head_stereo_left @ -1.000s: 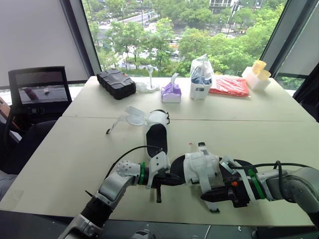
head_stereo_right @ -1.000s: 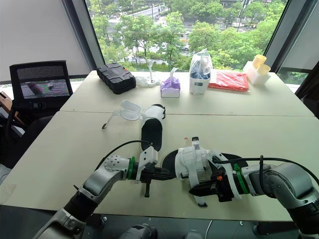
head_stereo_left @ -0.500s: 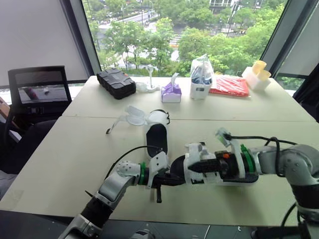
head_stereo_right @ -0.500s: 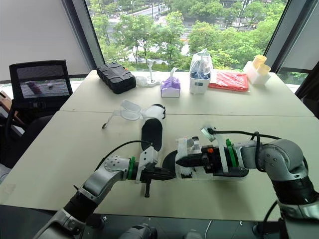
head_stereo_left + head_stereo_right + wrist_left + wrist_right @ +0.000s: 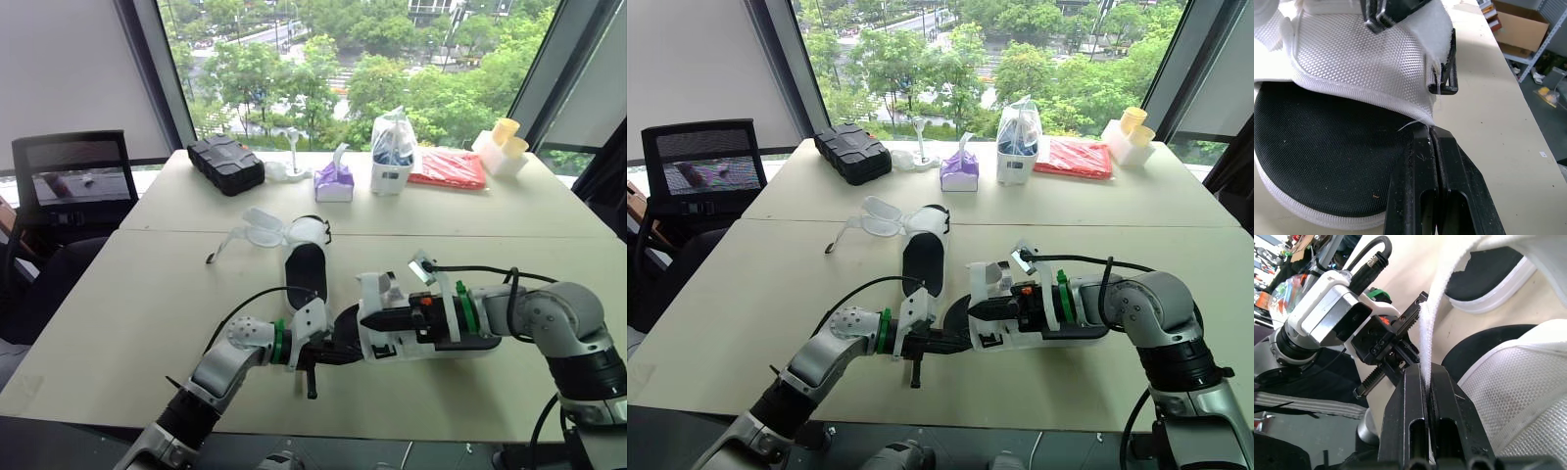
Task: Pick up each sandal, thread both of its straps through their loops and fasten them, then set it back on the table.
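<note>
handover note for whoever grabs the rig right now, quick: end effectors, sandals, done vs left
Left end effector: shut, tips at the mesh edge of the near sandal; a real pinch is not clear.
Right end effector: shut on that sandal's white strap, pulled out from the upper.
Near sandal: between both arms, near the front of the table. Its black loop looks empty.
Far sandal: flat on the table behind, straps splayed open, untouched.
Done: nothing fastened that I can see.
Left: thread and fasten the near sandal's straps, set it down, then do the far sandal.
</note>
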